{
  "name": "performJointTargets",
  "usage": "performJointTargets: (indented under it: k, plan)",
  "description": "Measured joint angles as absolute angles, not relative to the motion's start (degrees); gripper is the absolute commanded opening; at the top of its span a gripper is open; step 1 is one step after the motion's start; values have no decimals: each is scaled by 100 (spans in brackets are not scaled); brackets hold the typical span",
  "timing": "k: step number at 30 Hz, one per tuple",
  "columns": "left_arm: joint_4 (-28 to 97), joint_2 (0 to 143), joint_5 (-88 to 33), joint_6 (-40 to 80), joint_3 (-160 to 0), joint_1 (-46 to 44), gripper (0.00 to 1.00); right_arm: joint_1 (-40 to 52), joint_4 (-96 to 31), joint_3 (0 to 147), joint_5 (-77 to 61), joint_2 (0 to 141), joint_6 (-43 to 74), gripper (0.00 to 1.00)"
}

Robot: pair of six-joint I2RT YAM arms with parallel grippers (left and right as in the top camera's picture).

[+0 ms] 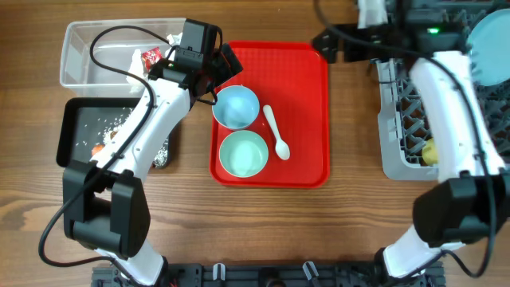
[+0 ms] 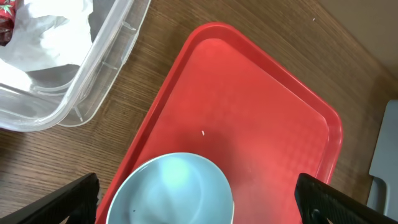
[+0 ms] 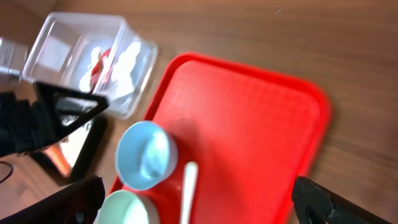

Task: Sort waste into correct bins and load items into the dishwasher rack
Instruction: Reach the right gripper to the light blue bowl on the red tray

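Pale blue bowl point(image 2: 163, 186) on red tray point(image 2: 249, 106) beneath spread left claw point(image 2: 199, 202) — right claw point(image 3: 199, 202) spread too.

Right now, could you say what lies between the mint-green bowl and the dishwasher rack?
In the overhead view, the white spoon lies on the red tray, then bare table up to the dishwasher rack.

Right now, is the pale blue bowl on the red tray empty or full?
Empty: the pale blue bowl stands upright on the red tray, its inside bare but for one tiny speck.
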State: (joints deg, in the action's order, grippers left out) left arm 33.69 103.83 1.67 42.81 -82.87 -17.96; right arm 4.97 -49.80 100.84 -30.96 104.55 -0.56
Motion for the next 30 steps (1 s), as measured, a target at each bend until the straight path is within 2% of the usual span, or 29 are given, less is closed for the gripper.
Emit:
performJointTargets:
  k: [6, 8, 10, 14, 17, 20, 22, 24, 30]
  plan:
    - [3166, 10383, 163, 4298, -8287, -1761, 100, 1105, -4901, 10086, -2993, 10818, 373, 100]
    - [3188, 10383, 145, 4298, -8287, -1656, 100, 1293, -4873, 10086, -2941, 10965, 530, 95]
    - [3262, 10381, 58, 4298, -8287, -1459, 100, 1481, -4834, 10086, -2873, 11144, 701, 82]
    - [3494, 10261, -82, 4303, -8287, -917, 100, 1831, -4722, 10086, -2797, 11568, 1057, 66]
    - [3800, 9998, -123, 4300, -8287, -491, 100, 2036, -4709, 10084, -2757, 11907, 1319, 47]
    - [4093, 9756, -143, 4300, -8289, -141, 100, 2167, -4681, 10084, -2661, 12097, 1511, 38]
    - [4239, 9662, -143, 4303, -8289, 47, 100, 2246, -4619, 10084, -2558, 12186, 1649, 29]
    - [4381, 9640, -145, 4303, -8289, 191, 100, 2338, -4580, 10084, -2381, 12252, 1852, 25]
    - [4462, 9642, -158, 4303, -8289, 362, 100, 2600, -4466, 10084, -1949, 12438, 2296, 27]
